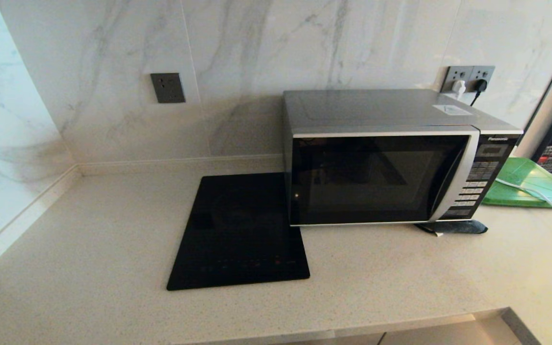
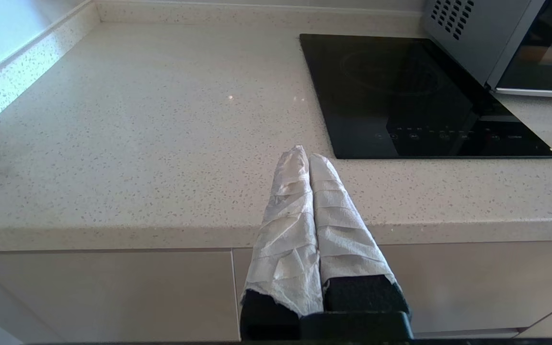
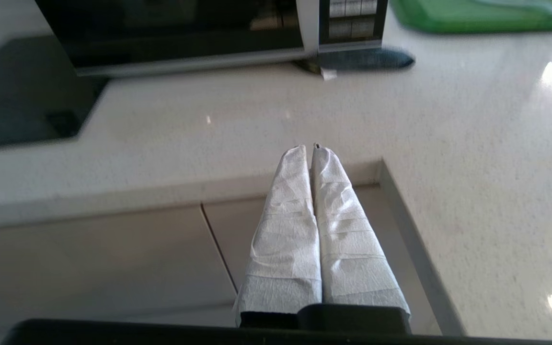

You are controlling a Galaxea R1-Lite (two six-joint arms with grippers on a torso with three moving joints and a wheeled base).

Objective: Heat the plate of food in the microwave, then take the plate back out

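The silver-and-black microwave (image 1: 381, 158) stands on the counter at the back right, its dark glass door closed; its corner (image 2: 487, 43) and lower front (image 3: 185, 48) show in the wrist views. The plate of food is not visible in any view. My left gripper (image 2: 304, 152) hangs before the counter's front edge, shut, its white-wrapped fingers (image 2: 285, 215) pressed together with nothing between them. My right gripper (image 3: 308, 147) is also shut and empty, low in front of the counter's edge, facing the microwave's button panel (image 3: 352, 19). Neither arm appears in the head view.
A flat black glass cooktop (image 1: 240, 232) lies left of the microwave. A green board (image 1: 530, 184) with a white cable across it lies to the right. A dark pad (image 1: 453, 227) sticks out under the microwave's right front. Cabinet fronts (image 2: 103, 292) sit below the counter.
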